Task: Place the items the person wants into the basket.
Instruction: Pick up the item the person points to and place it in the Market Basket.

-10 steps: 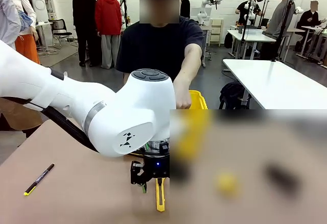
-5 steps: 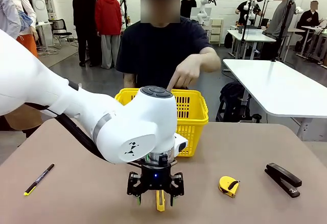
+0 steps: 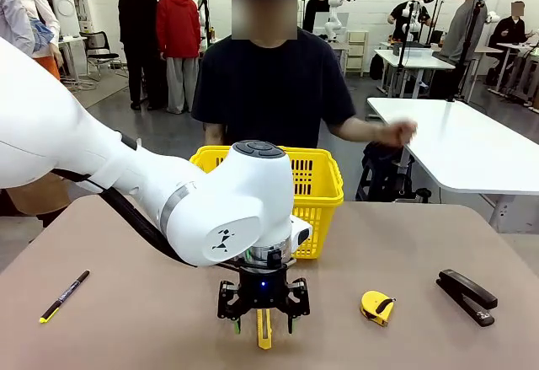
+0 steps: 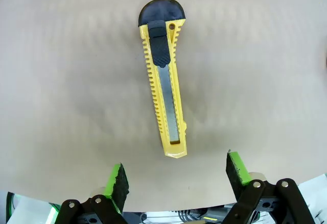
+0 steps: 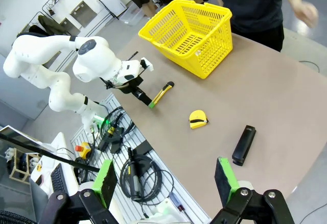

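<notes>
Left gripper (image 3: 262, 328): pointed straight down, low over the table (image 3: 126, 319); jaws spread wide, nothing held.
Left fingertips (image 4: 117, 177): one on each side of the utility knife (image 4: 164, 101), both clear of it in the left wrist view; contact with the tabletop cannot be told.
Utility knife: flat on the table at the near edge, in front of the basket (image 3: 316, 193) and apart from it; yellow body, black cap and black slider. In the left wrist view, black cap at the far end and the yellow end lying just ahead of the open jaws.
Right gripper (image 5: 166, 179): high above the table, looking down across it; jaws wide open, empty.
Basket: yellow, upright at the far middle of the table, in front of the person (image 3: 274, 88); handles folded down; inside seen empty from the right wrist view.
Pen (image 3: 65, 295): black with yellow tip, lying slantwise at the robot's far left of the table, well apart from the knife.
Tape measure (image 3: 376, 307): yellow, on the table to the right of the knife.
Stapler (image 3: 466, 297): black, further right, near the table's edge.
Person's hand (image 3: 396, 132): held out to the robot's right, off to the side of the basket, touching nothing.
</notes>
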You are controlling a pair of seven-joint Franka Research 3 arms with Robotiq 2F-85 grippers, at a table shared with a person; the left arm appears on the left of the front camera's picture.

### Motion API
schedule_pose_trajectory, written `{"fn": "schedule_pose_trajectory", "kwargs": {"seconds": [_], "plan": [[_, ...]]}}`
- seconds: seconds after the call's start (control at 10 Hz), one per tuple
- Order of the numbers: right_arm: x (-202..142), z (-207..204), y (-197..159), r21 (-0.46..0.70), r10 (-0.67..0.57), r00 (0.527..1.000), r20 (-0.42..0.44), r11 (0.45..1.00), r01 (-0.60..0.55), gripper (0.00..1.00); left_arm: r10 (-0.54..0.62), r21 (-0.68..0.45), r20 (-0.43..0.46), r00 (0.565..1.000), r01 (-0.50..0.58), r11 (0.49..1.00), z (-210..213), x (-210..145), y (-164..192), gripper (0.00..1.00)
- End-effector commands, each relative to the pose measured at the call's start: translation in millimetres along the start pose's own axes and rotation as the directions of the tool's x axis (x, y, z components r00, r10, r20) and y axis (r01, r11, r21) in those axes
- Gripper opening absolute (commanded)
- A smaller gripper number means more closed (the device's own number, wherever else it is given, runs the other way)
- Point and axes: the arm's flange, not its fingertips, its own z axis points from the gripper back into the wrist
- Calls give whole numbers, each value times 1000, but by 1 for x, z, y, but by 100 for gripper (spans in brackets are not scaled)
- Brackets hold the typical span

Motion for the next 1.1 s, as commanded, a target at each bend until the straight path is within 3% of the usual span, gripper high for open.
{"fn": "schedule_pose_trajectory", "kwargs": {"seconds": [0.0, 1.0], "plan": [[1, 0, 0, 3, 3, 1000, 15, 1000, -3, 100, 42, 11, 50, 998, -43, 999, -13, 0, -9, 100], [1, 0, 0, 3, 3, 1000, 15, 1000, -3, 100, 53, 16, 123, 991, -55, 998, -35, 16, -11, 100]]}}
